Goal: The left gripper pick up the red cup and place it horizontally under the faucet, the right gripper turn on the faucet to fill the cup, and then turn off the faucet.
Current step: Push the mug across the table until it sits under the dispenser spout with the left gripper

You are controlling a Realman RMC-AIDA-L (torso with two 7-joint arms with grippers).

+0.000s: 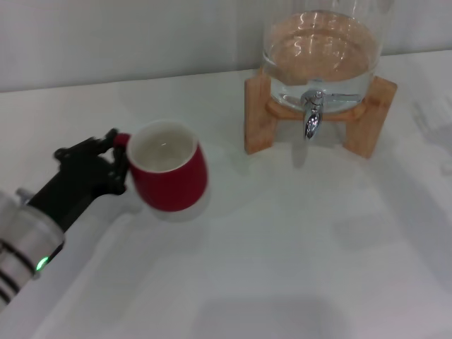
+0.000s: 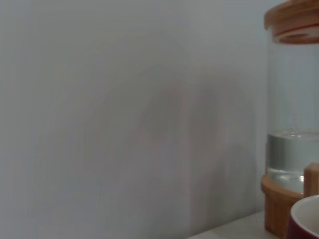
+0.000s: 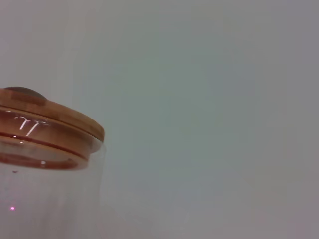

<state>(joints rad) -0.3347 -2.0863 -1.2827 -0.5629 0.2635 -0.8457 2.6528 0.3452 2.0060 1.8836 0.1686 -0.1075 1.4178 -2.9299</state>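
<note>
- From the head camera I see the left gripper (image 1: 119, 157) at the left of the white table (image 1: 296, 254), its black fingers clamped on the handle side of the red cup (image 1: 169, 178).
- The red cup is held upright above the table, mouth up, white inside showing, well apart from the dispenser and to the near left of it.
- The faucet (image 1: 313, 113) is a chrome spigot pointing down from the front of the glass jar (image 1: 321, 49), at the far right centre of the table; nothing sits beneath it.
- The jar rests on a wooden stand (image 1: 258, 116) and holds clear water in its lower part.
- My left wrist camera shows the cup's rim at one corner, the jar's water line and its wooden lid (image 2: 291, 20) against a plain wall.
- The right gripper is out of sight in every view; its wrist camera shows only the jar's lid and upper glass, so I cannot tell how its fingers stand.
</note>
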